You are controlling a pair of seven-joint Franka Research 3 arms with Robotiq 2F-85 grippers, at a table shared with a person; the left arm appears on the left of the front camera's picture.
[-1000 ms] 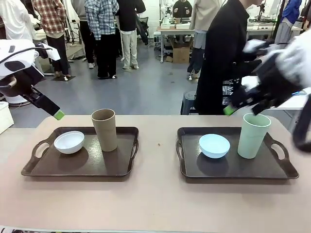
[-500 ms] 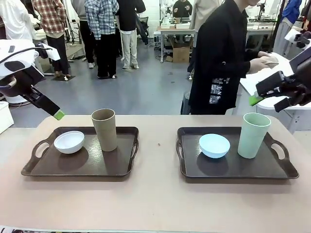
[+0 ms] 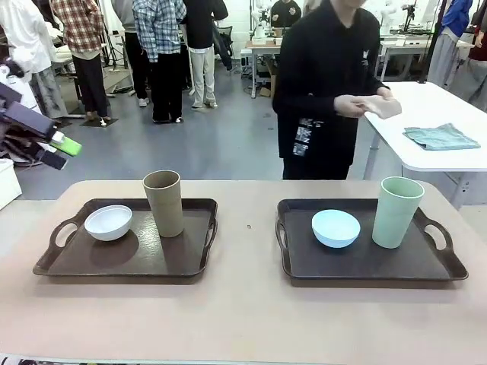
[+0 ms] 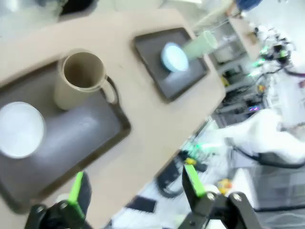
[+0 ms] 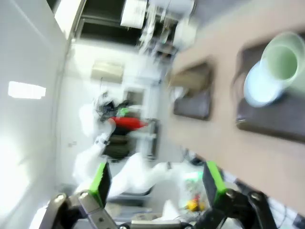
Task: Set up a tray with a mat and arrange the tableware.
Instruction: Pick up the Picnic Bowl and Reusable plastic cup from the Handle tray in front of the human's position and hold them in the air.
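Two dark brown trays lie on the tan table. The left tray bears a white bowl and a tan-brown cup. On the right tray sit a light blue bowl and a pale green cup. No mat lies on either tray. My left gripper hovers open off the table's far left; its wrist view shows the jaws apart above the tan-brown cup and white bowl. My right gripper is open, high up, far from the pale green cup.
A person stands at the far side holding a folded beige piece in both hands. A folded teal cloth lies on a white side table at the back right. Bare tabletop runs between the trays and along the front.
My right arm has pulled away from the green cup and left the front view. My left gripper rose and drew back to the left. The person stepped left, behind the table.
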